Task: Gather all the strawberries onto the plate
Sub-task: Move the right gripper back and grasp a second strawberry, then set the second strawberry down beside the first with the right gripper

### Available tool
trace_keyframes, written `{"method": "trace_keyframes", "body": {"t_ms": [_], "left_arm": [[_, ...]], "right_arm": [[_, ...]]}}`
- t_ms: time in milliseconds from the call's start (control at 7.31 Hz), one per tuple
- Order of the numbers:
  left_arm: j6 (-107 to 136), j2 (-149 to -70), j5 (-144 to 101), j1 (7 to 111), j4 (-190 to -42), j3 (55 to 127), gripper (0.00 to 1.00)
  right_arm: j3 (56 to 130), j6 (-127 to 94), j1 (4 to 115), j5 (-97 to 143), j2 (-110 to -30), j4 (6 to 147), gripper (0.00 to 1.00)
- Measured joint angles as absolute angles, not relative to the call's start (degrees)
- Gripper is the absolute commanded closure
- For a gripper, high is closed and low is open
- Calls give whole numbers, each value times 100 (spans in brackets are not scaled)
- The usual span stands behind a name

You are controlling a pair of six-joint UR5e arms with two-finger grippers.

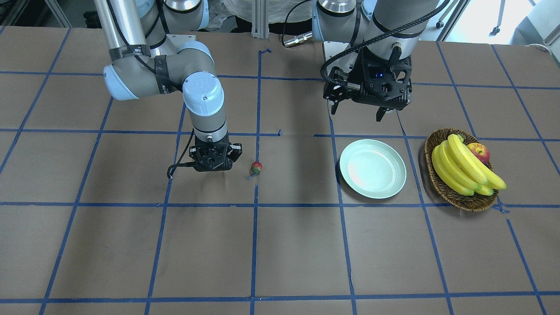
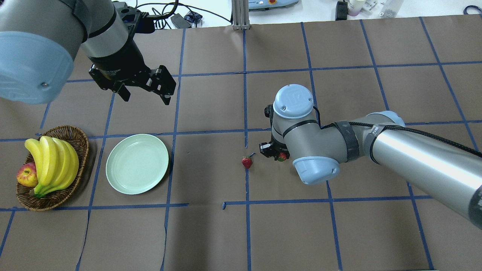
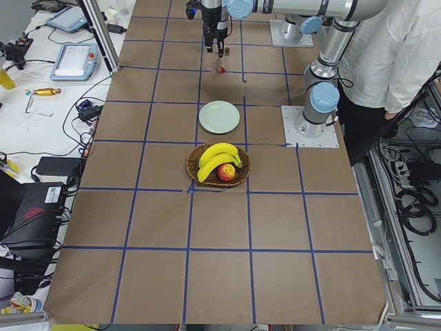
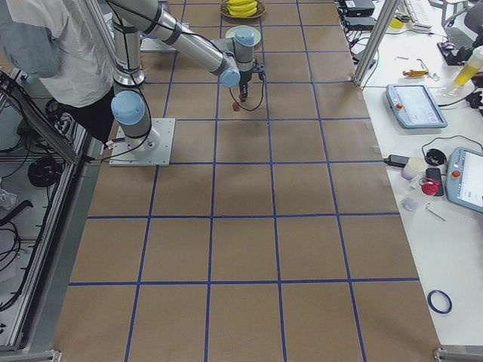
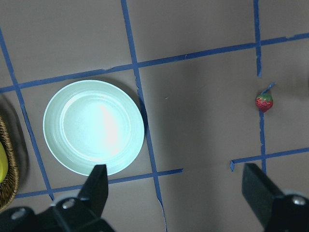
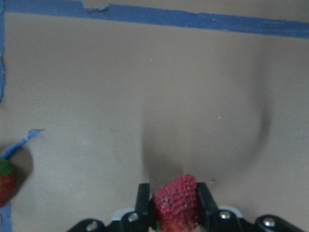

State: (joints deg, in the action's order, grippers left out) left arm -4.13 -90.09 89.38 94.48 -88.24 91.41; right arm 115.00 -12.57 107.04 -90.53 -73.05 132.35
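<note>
My right gripper (image 6: 174, 195) is shut on a strawberry (image 6: 176, 203), low over the table; in the overhead view that strawberry (image 2: 281, 157) peeks out under the wrist. A second strawberry (image 2: 247, 162) lies on the table just to the left of it, on a blue tape line, and also shows in the front view (image 1: 256, 167) and the left wrist view (image 5: 264, 102). A third strawberry is not in view. The pale mint plate (image 2: 137, 163) is empty, left of centre. My left gripper (image 2: 145, 94) is open and empty, hovering behind the plate.
A wicker basket (image 2: 77, 139) with bananas (image 2: 52, 162) and an apple (image 2: 27, 176) stands left of the plate. A person in white (image 3: 393, 55) stands by the robot base. Blue tape lines grid the brown table.
</note>
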Motion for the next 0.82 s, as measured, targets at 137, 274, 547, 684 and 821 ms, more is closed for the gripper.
{"method": "trace_keyframes", "body": {"t_ms": [137, 274, 547, 684, 821], "left_arm": [[-413, -9009, 8939, 9448, -8824, 9141, 0], [-413, -9007, 8940, 9448, -8824, 9141, 0], [-417, -9002, 8946, 9448, -8824, 9141, 0], [-415, -9000, 8947, 9448, -8824, 9141, 0], [-414, -8998, 8947, 9448, -8824, 9141, 0]], "right_arm": [[11033, -1628, 10911, -8995, -7165, 12948, 100], [10597, -2094, 11181, -8921, -6951, 12734, 100], [10033, -2932, 11700, -8788, -6387, 12560, 94], [9912, -3089, 11832, -8642, -6228, 12571, 92], [9850, -3145, 11888, -8429, -6163, 12590, 86]]}}
